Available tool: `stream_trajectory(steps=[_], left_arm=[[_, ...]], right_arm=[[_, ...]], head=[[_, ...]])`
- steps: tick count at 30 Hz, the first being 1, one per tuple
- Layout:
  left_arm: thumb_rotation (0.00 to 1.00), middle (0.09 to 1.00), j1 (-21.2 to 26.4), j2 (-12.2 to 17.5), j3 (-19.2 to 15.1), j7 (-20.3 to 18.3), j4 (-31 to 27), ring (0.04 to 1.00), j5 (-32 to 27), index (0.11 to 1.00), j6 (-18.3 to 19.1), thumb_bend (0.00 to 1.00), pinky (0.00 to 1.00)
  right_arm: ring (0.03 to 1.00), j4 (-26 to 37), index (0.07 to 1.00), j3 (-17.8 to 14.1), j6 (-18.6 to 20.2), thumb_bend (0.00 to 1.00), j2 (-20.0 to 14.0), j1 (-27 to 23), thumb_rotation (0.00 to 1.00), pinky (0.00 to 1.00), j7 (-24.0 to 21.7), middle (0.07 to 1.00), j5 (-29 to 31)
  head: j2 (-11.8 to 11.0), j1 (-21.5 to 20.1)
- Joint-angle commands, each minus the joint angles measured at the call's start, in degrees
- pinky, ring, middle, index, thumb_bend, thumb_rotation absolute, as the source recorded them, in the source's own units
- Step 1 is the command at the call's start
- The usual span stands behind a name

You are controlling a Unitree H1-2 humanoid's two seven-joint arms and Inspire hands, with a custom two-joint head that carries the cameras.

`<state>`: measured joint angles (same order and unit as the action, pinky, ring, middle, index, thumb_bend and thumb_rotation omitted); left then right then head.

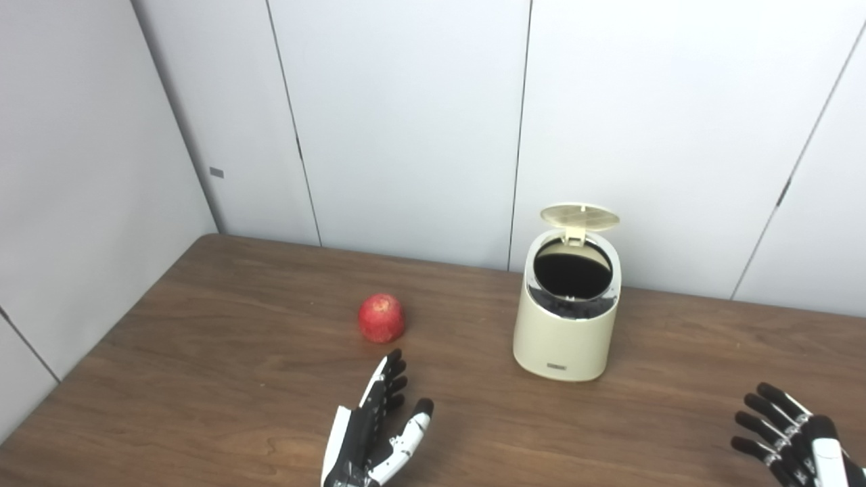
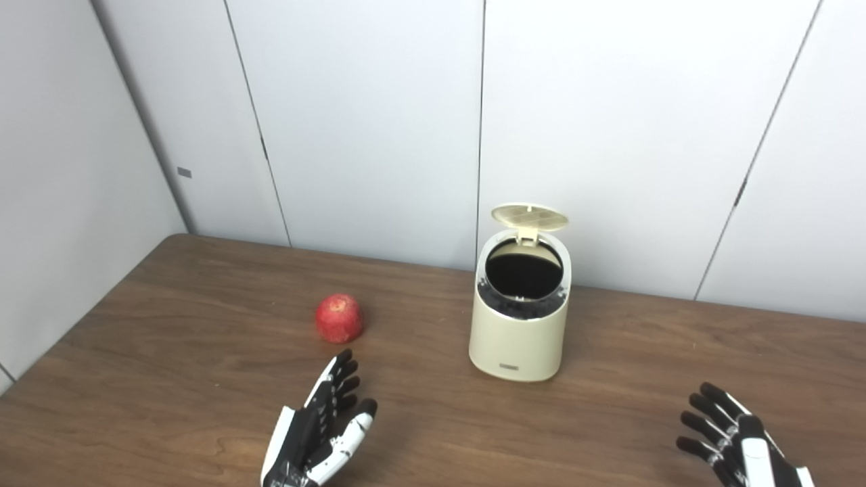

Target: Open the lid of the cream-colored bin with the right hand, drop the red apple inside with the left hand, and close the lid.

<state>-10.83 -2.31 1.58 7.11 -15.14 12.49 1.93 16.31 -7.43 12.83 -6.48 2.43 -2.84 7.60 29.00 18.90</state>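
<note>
Apple [image 1: 381, 318] sits on table left of bin [image 1: 565, 325], lid [image 1: 580, 216] already up, just beyond left hand [image 1: 375, 426] fingertips, fingers spread and empty; right hand [image 1: 795, 439] also splayed, empty, near-right of bin.

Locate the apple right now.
The red apple sits on the table, left of the open cream-colored bin and apart from it, just beyond the left robot hand, untouched.
</note>
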Motion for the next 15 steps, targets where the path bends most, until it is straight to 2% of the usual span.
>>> stream_trajectory(steps=[1, 4, 6, 8, 12, 15], left_arm=[[0.30, 0.938, 0.6, -0.2, -0.2, 1.2, -3.0, 0.908, 3.0, 0.975, 0.6, 0.61, 0.87], [0.20, 0.921, 2.2, 0.7, -1.4, 1.1, -4.0, 0.871, 3.1, 0.968, -0.1, 0.72, 0.79], [0.19, 0.907, 3.4, 1.2, -2.3, 1.2, -4.7, 0.841, 3.8, 0.959, 0.4, 0.79, 0.72], [0.20, 0.897, 4.9, 2.2, -3.2, 0.8, -6.3, 0.823, 5.9, 0.950, 2.9, 0.83, 0.68], [0.18, 0.885, 7.9, 5.2, -4.5, -0.3, -8.9, 0.834, 10.3, 0.942, 7.6, 0.88, 0.80], [0.18, 0.882, 9.9, 7.9, -5.3, -0.8, -9.0, 0.820, 12.7, 0.936, 9.3, 0.90, 0.80]], right_arm=[[0.780, 2.5, 0.791, -0.2, -1.1, 0.67, -0.2, -1.1, 0.90, 0.66, 0.2, 0.811, 0.1], [0.768, 2.4, 0.784, -0.4, -0.6, 0.71, 0.1, -1.7, 0.87, 0.63, 0.7, 0.805, 0.5], [0.763, 2.7, 0.783, -0.2, 0.0, 0.73, 0.0, -1.9, 0.87, 0.63, 1.1, 0.802, -0.3], [0.775, 3.2, 0.792, 0.1, 0.9, 0.73, -0.1, -1.9, 0.88, 0.64, 1.2, 0.810, -0.5], [0.847, 2.9, 0.854, 1.0, -0.6, 0.73, -0.9, -1.9, 0.92, 0.73, -0.6, 0.872, 0.1], [0.857, 2.0, 0.859, 0.9, -1.2, 0.74, -0.9, -2.1, 0.92, 0.74, -0.6, 0.880, 0.1]], head=[[0.0, 0.0], [0.0, -0.5], [-0.1, -0.5], [-0.1, -0.6], [-0.1, -0.6], [-0.1, -0.4]])
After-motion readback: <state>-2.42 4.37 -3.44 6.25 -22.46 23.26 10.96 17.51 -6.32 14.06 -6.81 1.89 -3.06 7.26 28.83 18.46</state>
